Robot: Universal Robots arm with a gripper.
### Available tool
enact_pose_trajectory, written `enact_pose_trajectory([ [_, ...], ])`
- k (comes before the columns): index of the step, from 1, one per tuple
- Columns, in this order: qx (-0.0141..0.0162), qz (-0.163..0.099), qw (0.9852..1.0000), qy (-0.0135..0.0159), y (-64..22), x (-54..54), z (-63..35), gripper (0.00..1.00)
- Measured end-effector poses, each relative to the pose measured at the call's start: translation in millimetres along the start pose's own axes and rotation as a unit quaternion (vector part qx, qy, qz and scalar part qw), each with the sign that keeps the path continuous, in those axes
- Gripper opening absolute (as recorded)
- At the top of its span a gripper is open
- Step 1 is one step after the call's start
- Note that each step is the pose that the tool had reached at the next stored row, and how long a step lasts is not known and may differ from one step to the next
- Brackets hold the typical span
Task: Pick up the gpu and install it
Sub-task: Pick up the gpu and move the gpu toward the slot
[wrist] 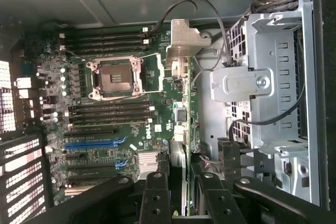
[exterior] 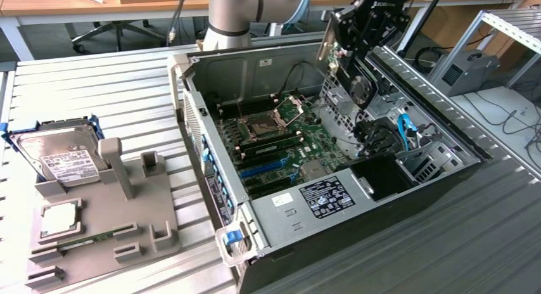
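Gripper: we see it [exterior: 353, 56] clamped on the gpu [exterior: 360, 86], with a finger [wrist: 156, 195] against each face of the card.
Gpu: it hangs on edge above the open case [exterior: 279, 243], over the line where the board [wrist: 121, 114] meets the drive cage [wrist: 268, 77]. It is clear of both and not seated.
Bracket: the silver end [wrist: 184, 40] is the far tip of the card in the wrist view.
Slots: the blue ones [wrist: 92, 142] lie well to one side of the card's line, so we judge a straight descent would land on the cage edge, not in a slot.
Cables: black loops [wrist: 286, 114] beside the cage could snag the fan side.
Socket: the open CPU socket [wrist: 115, 80] is exposed, and a low sideways pass could clip it.
Tilt: if the thin card turns in the grip, its edge would meet a slot skew and jam.
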State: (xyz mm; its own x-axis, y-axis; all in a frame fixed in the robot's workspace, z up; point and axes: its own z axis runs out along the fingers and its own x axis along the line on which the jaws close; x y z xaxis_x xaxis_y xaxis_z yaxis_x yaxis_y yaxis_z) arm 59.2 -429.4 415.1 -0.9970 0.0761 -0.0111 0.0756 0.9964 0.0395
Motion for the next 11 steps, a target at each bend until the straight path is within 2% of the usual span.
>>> enact_pose_trajectory([
  [11, 0.0001, 0.0, 1.0, 0.0013, 1.9, -16.8, 3.1, 0.26],
])
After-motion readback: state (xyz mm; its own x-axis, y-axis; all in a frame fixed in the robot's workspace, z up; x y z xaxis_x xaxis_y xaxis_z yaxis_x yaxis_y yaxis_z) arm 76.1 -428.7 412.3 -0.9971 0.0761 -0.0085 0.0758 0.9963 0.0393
